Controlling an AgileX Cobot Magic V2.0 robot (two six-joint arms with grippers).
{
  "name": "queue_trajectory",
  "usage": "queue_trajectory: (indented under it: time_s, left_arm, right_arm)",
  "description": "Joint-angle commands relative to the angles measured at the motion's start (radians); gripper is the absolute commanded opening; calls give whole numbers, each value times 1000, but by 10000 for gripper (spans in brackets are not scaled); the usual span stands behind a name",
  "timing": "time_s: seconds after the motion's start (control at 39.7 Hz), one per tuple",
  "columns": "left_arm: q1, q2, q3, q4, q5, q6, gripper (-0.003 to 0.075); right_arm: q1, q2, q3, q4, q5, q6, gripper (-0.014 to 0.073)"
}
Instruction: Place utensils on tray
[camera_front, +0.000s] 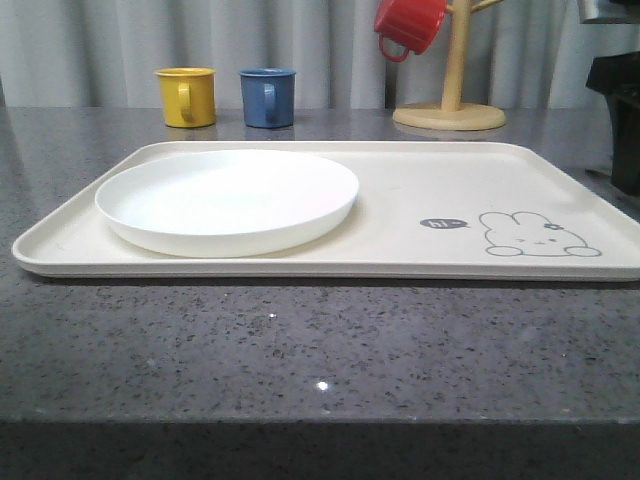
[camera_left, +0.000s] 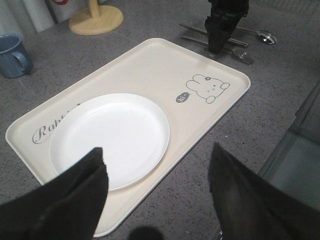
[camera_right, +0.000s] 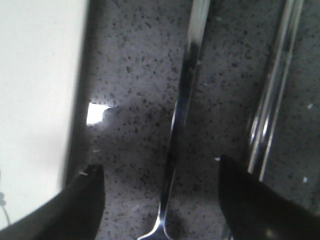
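From the front camera I see the white plate (camera_front: 228, 200) sitting on the cream tray (camera_front: 420, 180), on the half away from its rabbit drawing (camera_front: 538, 235). My left wrist camera adds the fork (camera_left: 239, 54), chopsticks (camera_left: 197, 31) and spoon (camera_left: 262, 36) lying on the tabletop (camera_left: 210, 165) just beyond the tray's rabbit end, with the right gripper (camera_left: 218, 46) over them. My left gripper (camera_left: 157, 195) is held high, short of the tray, slanting toward the plate, fingers apart. The right wrist camera shows its fingers (camera_right: 75, 200) spread around the fork handle, not touching it.
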Motion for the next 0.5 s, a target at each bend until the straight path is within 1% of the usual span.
queue_trajectory:
  time_s: [0.0,0.03,0.1,0.28,0.35,0.48]
  left_arm:
    - [-7,3,-26,-7,-77,-9,421]
    - [-7,3,-26,-7,-77,-9,421]
    - [-7,3,-26,-7,-77,-9,421]
    - [-7,3,-26,-7,-77,-9,421]
    - [-7,3,-26,-7,-77,-9,421]
    - [-7,3,-26,-7,-77,-9,421]
  right_arm:
    - [0,-7,-32,-13,-30,-13,505]
    - [0,-1,-32,-13,-30,-13,497]
    - [0,11,-32,-13,-26,-13,428]
    - [0,16,-32,-11,0,-13,171]
    - [0,16,-32,-8,9,-12,85]
    - [0,16,-32,1,27,-8,-23]
